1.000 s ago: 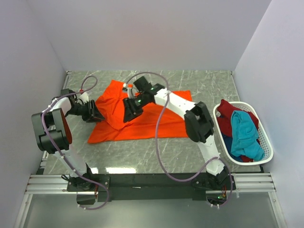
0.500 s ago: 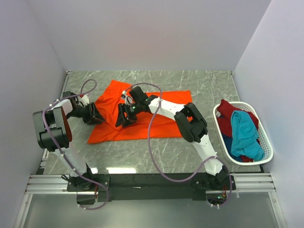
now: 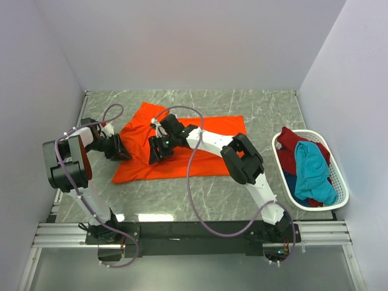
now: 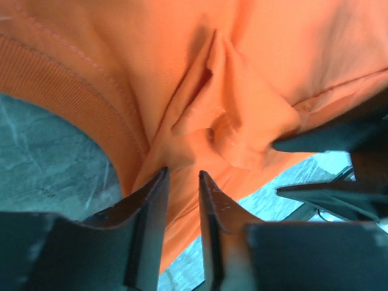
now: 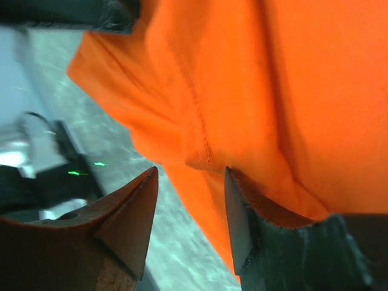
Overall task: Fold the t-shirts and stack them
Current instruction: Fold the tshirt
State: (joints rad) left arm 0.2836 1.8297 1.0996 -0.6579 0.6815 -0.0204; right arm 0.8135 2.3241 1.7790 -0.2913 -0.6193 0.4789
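Observation:
The bright orange t-shirt [image 3: 200, 151] lies spread on the marble table, its left part bunched into a raised fold. My left gripper [image 3: 123, 151] sits low at the shirt's left edge. In the left wrist view its fingertips [image 4: 183, 173] stand a narrow gap apart, just short of a pinched fold of orange cloth [image 4: 230, 115] by the ribbed collar. My right gripper [image 3: 153, 156] reaches across onto the left fold. In the right wrist view it is open [image 5: 191, 171], with a stitched hem of the shirt [image 5: 200, 139] hanging between its tips. Teal [image 3: 312, 167], dark red [image 3: 291, 142] and blue [image 3: 291, 182] t-shirts lie heaped in the basket.
A white plastic basket [image 3: 341, 188] stands at the table's right side. White walls close the table in on the left, back and right. The two grippers work close together, with bare marble [image 3: 182, 194] in front of the shirt.
My right gripper has moved left and nearer, down to the shirt's left fold. The left gripper has moved slightly lower and its jaws have narrowed.

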